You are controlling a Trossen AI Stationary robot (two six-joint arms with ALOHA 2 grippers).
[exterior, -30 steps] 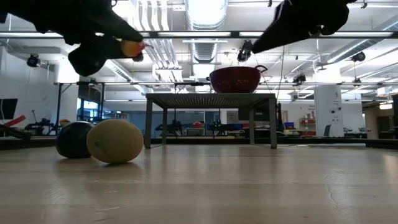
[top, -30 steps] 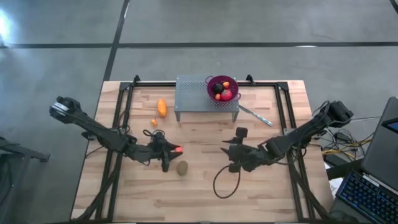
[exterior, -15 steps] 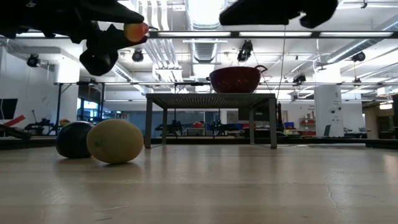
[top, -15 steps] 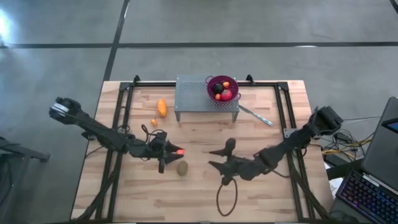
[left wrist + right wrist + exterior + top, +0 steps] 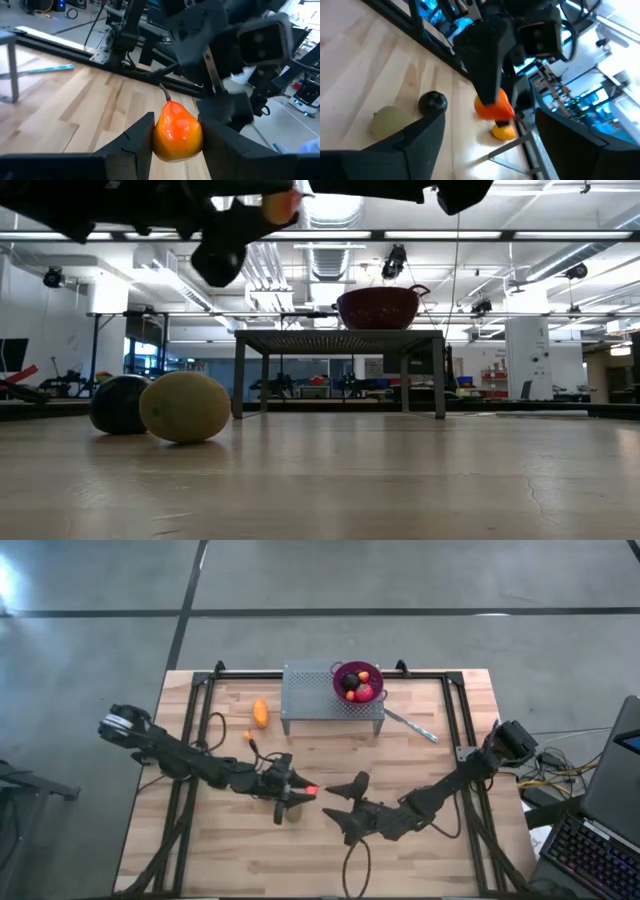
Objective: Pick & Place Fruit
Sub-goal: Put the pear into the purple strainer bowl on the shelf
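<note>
The left tool [image 5: 176, 137] grips a small orange-red pear [image 5: 177, 131] above the surface [image 5: 440, 850]. The right tool [image 5: 345, 808] faces it, fingers spread wide, holding nothing

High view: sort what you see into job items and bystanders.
Job items: orange-red toy pear in left gripper; elongated orange fruit; small orange ball; fruits in purple perforated bowl.
Bystanders: grey perforated metal stand; thin silver utensil.
</note>
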